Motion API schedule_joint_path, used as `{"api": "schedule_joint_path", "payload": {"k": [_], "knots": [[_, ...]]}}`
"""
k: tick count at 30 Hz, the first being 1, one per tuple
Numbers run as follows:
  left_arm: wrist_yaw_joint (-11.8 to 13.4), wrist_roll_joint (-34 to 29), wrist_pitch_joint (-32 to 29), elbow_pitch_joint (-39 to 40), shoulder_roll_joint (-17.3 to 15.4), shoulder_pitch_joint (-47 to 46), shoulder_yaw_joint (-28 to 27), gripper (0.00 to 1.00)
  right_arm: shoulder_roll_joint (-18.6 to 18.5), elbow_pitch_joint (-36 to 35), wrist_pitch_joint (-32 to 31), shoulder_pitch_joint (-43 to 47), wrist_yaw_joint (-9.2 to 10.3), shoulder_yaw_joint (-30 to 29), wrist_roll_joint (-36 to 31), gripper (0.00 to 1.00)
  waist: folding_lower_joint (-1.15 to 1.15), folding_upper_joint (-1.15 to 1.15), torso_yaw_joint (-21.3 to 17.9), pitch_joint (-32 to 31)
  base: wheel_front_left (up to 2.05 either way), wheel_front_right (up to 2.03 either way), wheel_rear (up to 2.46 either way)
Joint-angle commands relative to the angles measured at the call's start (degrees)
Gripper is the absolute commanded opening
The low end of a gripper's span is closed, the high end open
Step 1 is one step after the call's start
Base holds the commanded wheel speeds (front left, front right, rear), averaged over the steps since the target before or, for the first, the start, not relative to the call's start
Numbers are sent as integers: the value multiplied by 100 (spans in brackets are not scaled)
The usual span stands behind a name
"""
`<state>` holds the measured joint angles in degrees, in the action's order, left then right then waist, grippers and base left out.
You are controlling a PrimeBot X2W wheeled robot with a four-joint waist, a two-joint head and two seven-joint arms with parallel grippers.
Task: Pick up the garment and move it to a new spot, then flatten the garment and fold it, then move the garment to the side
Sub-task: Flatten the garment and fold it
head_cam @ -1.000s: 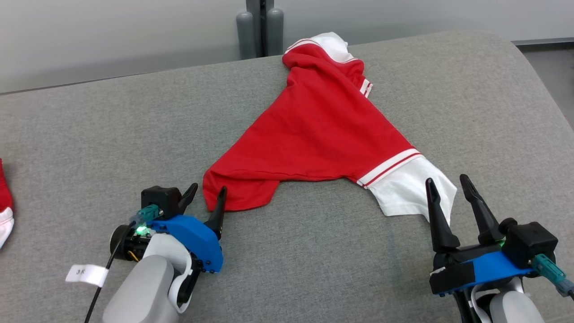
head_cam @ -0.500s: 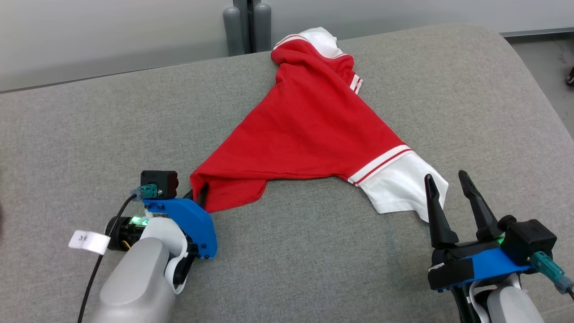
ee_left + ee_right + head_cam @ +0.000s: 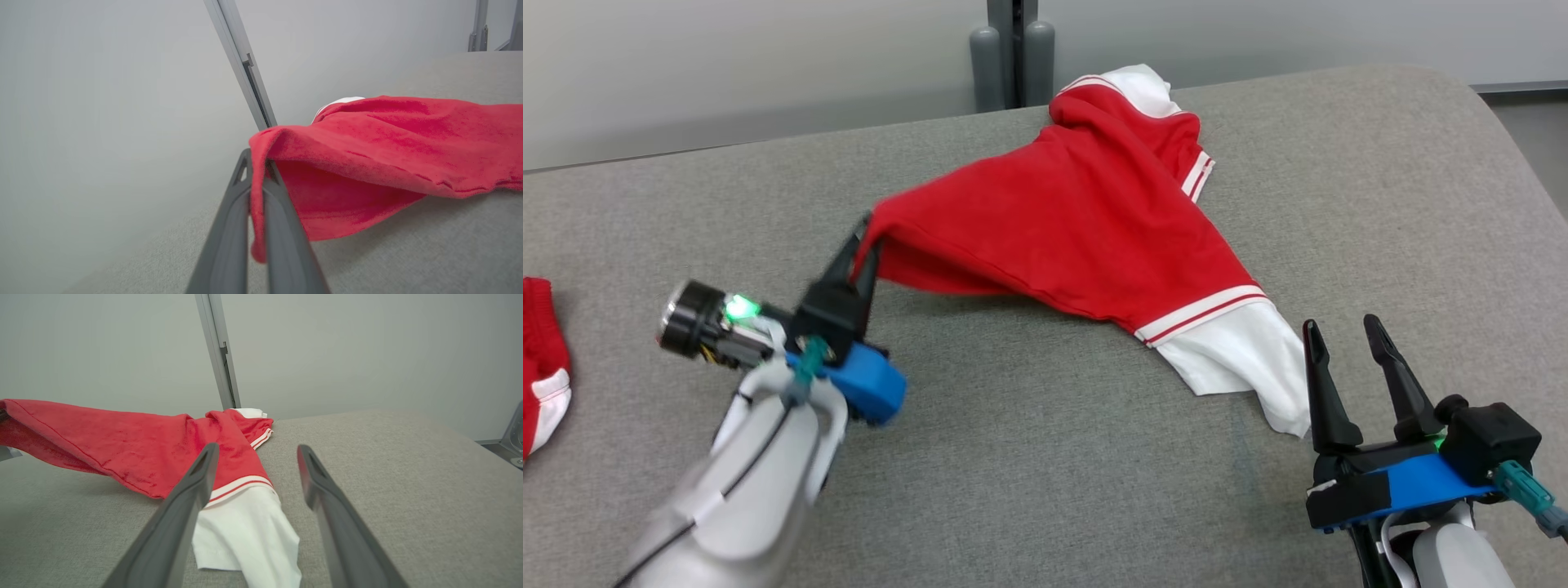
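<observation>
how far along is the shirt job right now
Done: the left gripper is shut on a red corner of the garment, with that corner lifted off the grey surface. In hand: the pick-up; most of the cloth, including the white sleeve, lies crumpled on the surface. The right gripper hovers open beside that sleeve. To do: moving it, flattening, folding, setting aside.

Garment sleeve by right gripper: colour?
Sleeve is white, edged with red-and-white stripes; best in right wrist view.
</observation>
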<state>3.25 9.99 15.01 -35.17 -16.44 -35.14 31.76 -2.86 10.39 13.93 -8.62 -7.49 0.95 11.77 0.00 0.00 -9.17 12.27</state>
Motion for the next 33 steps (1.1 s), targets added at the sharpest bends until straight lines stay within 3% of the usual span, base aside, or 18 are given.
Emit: {"api": "schedule_joint_path", "payload": {"k": [1, 4, 8, 16, 18, 19, 20, 24, 30, 33], "knots": [[1, -217, 20, 257, -148, 392, 156, 0, -5, 5, 29, 30, -1, -33, 8, 100, 0, 0, 50, -20, 0, 0, 0], [-80, -350, 22, 401, -253, 645, 312, 0, -3, -7, 35, 62, -1, -58, -13, 100, 0, 0, 111, -55, 0, 0, 0], [-410, -530, 24, 313, -297, 1095, 726, 0, -5, -24, 6, 86, -1, -92, -38, 100, 0, 0, 224, -136, 0, 0, 0], [-777, -496, 24, 340, -78, 1584, 1182, 0, -5, -97, -91, 193, -1, -162, -83, 100, 0, 0, 471, -322, 0, 0, 0], [-858, -402, 25, 368, -7, 1692, 1260, 39, -5, -109, -105, 206, -1, -164, -86, 100, 0, 0, 517, -369, 0, 0, 0], [-885, -329, 24, 402, 28, 1735, 1261, 65, -6, -118, -114, 218, -1, -166, -84, 100, 0, 0, 535, -385, 0, 0, 0], [-928, -215, 24, 412, 76, 1794, 1255, 100, -6, -126, -124, 232, -1, -172, -80, 100, 0, 0, 555, -403, 0, 0, 0], [-1029, 280, 25, 536, 195, 1951, 1199, 100, -5, -154, -153, 322, -1, -206, -77, 100, 0, 0, 638, -465, 0, 0, 0], [-1064, 1027, 25, 929, 128, 2115, 789, 100, -5, -187, -174, 393, -1, -238, -78, 100, 0, 0, 716, -552, 0, 0, 0], [-929, 1335, 26, 1221, 107, 2197, 373, 100, -6, -203, -182, 417, -1, -254, -59, 100, 0, 0, 729, -601, 0, 0, 0]]}}
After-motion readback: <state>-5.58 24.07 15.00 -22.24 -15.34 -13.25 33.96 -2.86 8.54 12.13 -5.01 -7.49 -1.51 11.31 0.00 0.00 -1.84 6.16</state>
